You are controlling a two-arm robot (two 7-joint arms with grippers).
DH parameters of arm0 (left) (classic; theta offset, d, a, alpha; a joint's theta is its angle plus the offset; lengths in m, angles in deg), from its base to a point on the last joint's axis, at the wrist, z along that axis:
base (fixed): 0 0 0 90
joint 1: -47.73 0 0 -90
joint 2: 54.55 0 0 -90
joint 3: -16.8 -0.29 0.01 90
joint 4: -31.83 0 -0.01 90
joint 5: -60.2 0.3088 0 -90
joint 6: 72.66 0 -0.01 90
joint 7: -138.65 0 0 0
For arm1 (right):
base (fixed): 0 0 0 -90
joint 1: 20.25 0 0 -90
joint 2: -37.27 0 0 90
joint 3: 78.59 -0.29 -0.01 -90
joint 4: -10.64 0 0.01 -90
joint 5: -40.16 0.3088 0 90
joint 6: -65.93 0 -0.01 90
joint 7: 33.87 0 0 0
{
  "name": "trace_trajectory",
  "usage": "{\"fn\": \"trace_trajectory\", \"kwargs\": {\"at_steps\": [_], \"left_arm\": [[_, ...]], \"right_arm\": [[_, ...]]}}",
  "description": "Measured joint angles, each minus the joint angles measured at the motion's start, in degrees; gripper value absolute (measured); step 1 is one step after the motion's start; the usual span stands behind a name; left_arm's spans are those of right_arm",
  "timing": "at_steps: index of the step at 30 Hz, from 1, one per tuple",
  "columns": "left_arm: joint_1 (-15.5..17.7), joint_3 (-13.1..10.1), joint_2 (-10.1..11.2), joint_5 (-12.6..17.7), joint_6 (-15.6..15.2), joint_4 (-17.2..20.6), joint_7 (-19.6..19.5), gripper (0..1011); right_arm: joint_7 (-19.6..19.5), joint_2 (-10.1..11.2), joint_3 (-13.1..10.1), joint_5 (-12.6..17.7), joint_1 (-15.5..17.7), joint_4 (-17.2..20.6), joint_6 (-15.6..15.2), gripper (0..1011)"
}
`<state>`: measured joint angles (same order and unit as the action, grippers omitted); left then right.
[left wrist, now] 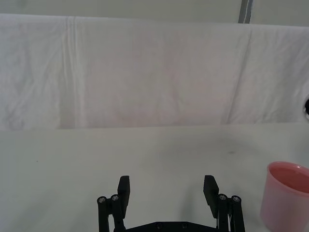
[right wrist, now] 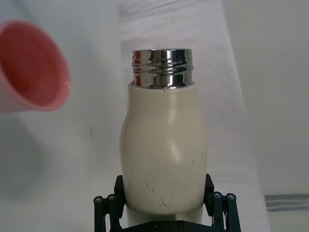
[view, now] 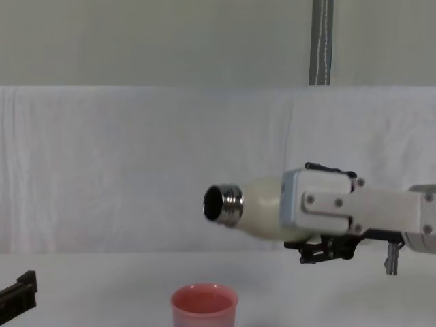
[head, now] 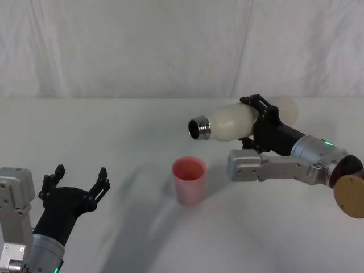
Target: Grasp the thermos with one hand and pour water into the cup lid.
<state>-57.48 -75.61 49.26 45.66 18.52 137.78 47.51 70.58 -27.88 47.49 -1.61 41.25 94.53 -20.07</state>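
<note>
We have the thermos (head: 230,120) clamped in our right gripper (head: 263,122), lifted off the table (head: 114,148) and tipped about level, its steel neck pointing left, above and just right of the cup lid (head: 189,179) standing near the middle. No stream shows yet, so pouring remains. Our left gripper (head: 74,185) waits spread and empty, near left

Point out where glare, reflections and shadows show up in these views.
Right wrist view: the thermos has bright mirror reflections on its steel neck and a soft sheen on the cream body. Head view: the cup lid and the left gripper cast soft diffuse shadows on the table. Chest view: even, flat light, with the thermos mouth dark inside.
</note>
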Motion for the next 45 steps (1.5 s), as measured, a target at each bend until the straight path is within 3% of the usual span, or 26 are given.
{"fn": "trace_trajectory", "kwargs": {"at_steps": [7, 10, 11, 22, 24, 29, 45], "left_arm": [[0.00, 0.00, 0.00, 0.00, 0.00, 0.00, 0.00, 1001], [0.00, 0.00, 0.00, 0.00, 0.00, 0.00, 0.00, 1001], [0.00, 0.00, 0.00, 0.00, 0.00, 0.00, 0.00, 1001], [0.00, 0.00, 0.00, 0.00, 0.00, 0.00, 0.00, 1001], [0.00, 0.00, 0.00, 0.00, 0.00, 0.00, 0.00, 1001], [0.00, 0.00, 0.00, 0.00, 0.00, 0.00, 0.00, 1001], [0.00, 0.00, 0.00, 0.00, 0.00, 0.00, 0.00, 1001]], "right_arm": [[-1.00, -1.07, -3.38, 6.23, 2.32, 0.68, 1.71, 951], [-1.17, -1.84, -5.48, 10.25, 3.64, 0.99, 2.68, 951], [-1.17, -1.84, -5.48, 10.25, 3.64, 0.99, 2.68, 951], [0.13, -5.03, -11.93, 23.16, 6.56, 0.91, 4.60, 951], [0.32, -5.21, -12.24, 23.97, 6.68, 0.90, 4.64, 951], [2.16, -6.83, -15.12, 30.79, 7.61, 0.74, 4.56, 951], [4.70, -8.08, -20.23, 43.14, 10.34, 1.37, 1.91, 951]]}}
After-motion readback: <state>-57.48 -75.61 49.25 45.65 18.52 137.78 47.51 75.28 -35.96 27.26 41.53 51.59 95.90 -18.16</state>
